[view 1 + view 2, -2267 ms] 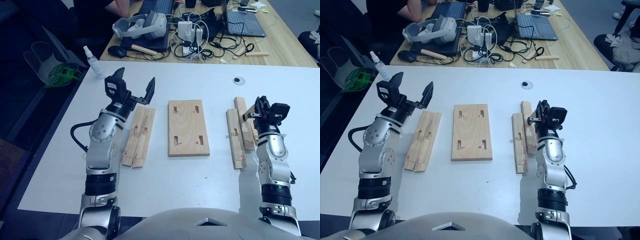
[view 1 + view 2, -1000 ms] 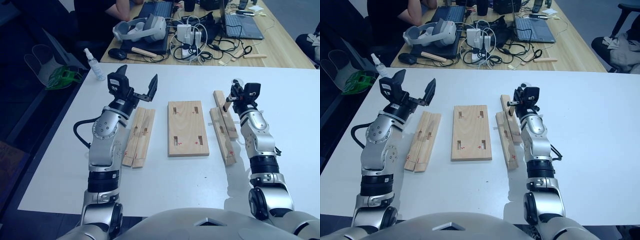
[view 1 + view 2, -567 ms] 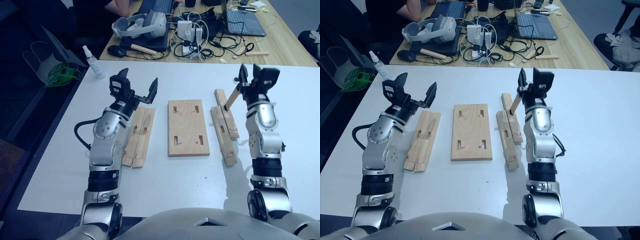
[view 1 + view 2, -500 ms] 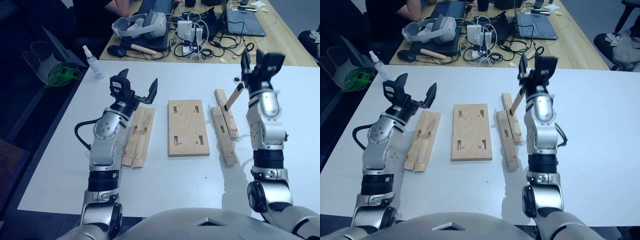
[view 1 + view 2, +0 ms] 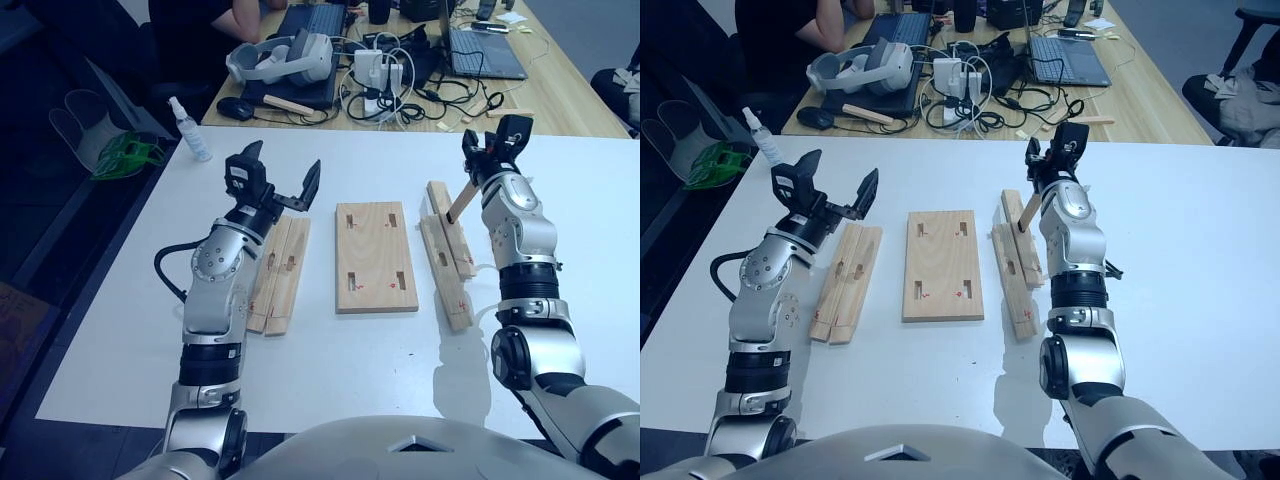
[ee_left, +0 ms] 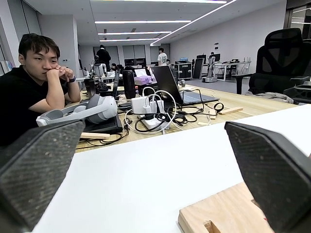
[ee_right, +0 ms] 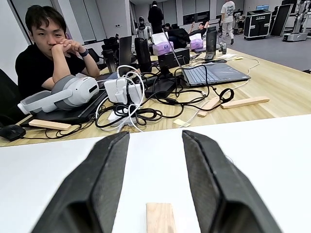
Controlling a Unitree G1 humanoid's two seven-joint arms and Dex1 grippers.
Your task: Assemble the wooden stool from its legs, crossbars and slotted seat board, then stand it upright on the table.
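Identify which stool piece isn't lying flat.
The short stick in a right leg's slot: it slants upward, while the seat board, left leg pair and right leg pair lie flat.

Bright, even light frm ceiling strips (image 6: 146, 21); soft shadows on table (image 5: 330, 380); floor (image 5: 40, 300) at L dim.

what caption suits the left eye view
Right gripper is empty near a wooden bar tilted beside the slotted seat board.

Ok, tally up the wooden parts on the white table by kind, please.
Seat board: 1
Slotted legs: 4 (left pair, right pair)
Thin stick, tilted: 1
Total: 6
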